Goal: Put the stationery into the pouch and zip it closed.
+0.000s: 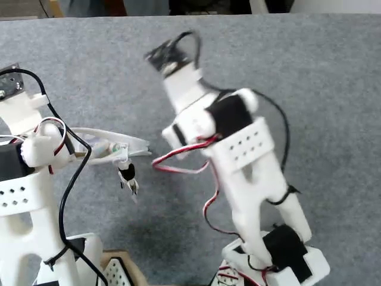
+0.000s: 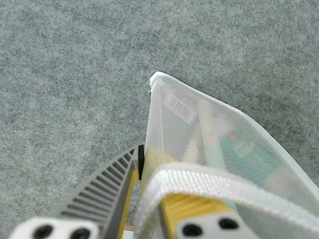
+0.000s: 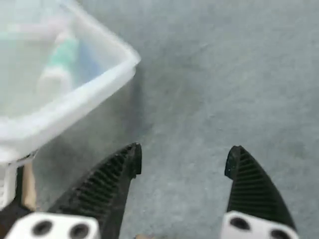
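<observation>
We see the left gripper (image 2: 149,172) with its jaws clenched on the woven rim of the mesh pouch (image 2: 199,124), stationery (image 2: 207,137) inside it. The right gripper (image 3: 184,157) hangs near one pouch corner, jaws released, grasping nothing. The grey tabletop (image 2: 60,74) lies beyond.

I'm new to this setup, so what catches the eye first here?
A translucent mesh pouch, with stationery visible inside, is clamped in the left gripper over the grey table. The right gripper is open close by the pouch's corner, not touching it.
</observation>
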Robot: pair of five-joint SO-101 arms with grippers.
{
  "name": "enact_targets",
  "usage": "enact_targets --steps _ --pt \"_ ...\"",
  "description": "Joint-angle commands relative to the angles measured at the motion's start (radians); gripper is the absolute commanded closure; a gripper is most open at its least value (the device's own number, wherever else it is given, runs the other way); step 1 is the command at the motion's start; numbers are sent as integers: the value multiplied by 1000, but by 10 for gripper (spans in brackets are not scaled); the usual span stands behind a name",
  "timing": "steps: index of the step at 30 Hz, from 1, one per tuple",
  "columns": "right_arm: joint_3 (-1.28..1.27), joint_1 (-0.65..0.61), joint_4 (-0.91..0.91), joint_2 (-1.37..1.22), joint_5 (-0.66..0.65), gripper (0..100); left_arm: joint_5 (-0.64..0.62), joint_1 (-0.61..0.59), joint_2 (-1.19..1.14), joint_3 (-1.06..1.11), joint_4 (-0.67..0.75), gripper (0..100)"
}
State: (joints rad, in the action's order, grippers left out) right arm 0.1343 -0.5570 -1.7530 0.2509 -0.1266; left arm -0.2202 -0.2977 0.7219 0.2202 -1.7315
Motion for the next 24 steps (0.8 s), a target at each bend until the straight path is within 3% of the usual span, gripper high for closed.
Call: enact_targets --steps 1,12,24 --pt "-41 -104 6 91 37 713 0 -10 5 -25 32 971" --pt "-286 -382 123 269 35 712 -18 -41 5 -27 60 971" --pt "-320 -520 216 364 44 717 -41 -68 5 -24 68 971"
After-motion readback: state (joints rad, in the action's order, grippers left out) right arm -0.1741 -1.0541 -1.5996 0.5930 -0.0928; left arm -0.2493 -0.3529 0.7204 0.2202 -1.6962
